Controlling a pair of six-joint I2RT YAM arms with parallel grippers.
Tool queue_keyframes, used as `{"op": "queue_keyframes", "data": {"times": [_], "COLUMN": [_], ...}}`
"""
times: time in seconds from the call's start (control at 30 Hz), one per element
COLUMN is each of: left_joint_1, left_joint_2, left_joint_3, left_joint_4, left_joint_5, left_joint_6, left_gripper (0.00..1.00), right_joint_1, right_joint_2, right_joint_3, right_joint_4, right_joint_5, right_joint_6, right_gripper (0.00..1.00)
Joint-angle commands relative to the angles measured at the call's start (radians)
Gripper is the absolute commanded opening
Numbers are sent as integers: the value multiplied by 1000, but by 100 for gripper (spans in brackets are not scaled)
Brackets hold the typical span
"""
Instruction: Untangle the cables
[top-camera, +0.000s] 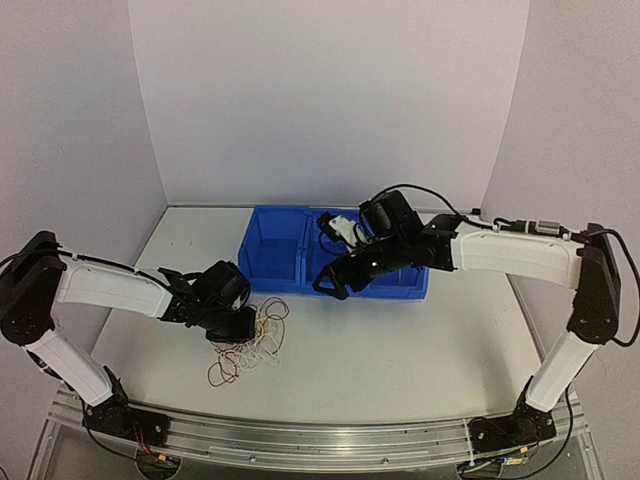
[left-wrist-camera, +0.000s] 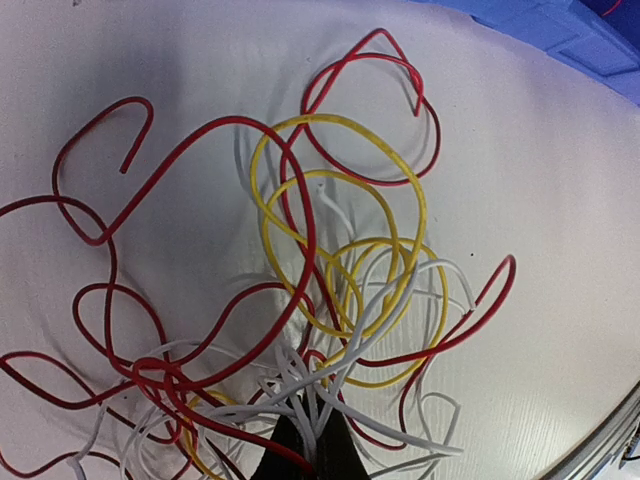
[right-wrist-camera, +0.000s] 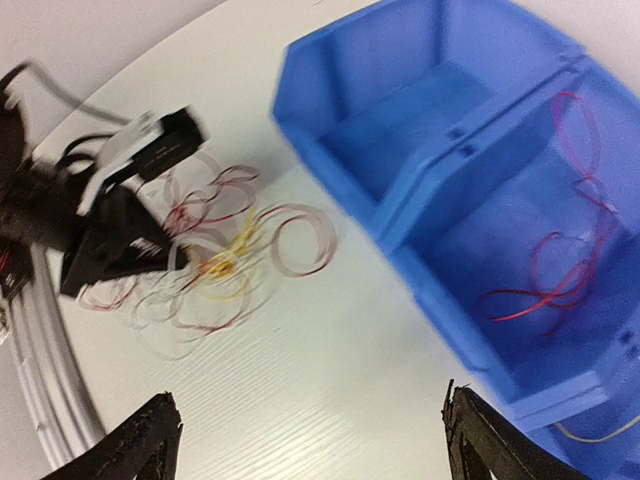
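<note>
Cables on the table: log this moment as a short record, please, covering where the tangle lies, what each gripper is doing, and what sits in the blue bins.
tangle: cables in red, yellow and white loops, on the table in front of the blue bins
left gripper: jaws shut on white strands of the tangle
right gripper: jaws open, nothing between them, near the bins' front edge
bin contents: a red cable lies in one compartment
</note>
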Motion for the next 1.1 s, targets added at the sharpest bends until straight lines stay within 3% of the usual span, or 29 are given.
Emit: {"op": "queue_keyframes", "data": {"times": [0.0,0.27,0.57,1.07], "left_joint_1": [-10,-96,-124,-126], "left_joint_2": [41,108,96,73], "left_joint_3": [61,125,120,96], "left_joint_4": [99,130,129,116], "left_joint_5": [109,155,161,151], "left_joint_6": [80,185,216,212], "left_gripper": [0,0,0,0], "right_joint_1": [54,56,56,56], "right_joint_2": [1,165,226,323], "right_joint_3": [-64,9,-13,49], "right_joint_4": [5,-23,-39,-76], "right_joint_5": [-251,-294,-269,-301], "right_joint_6": [-84,-101,-238,-253], "right_gripper": [88,82,76,49]}}
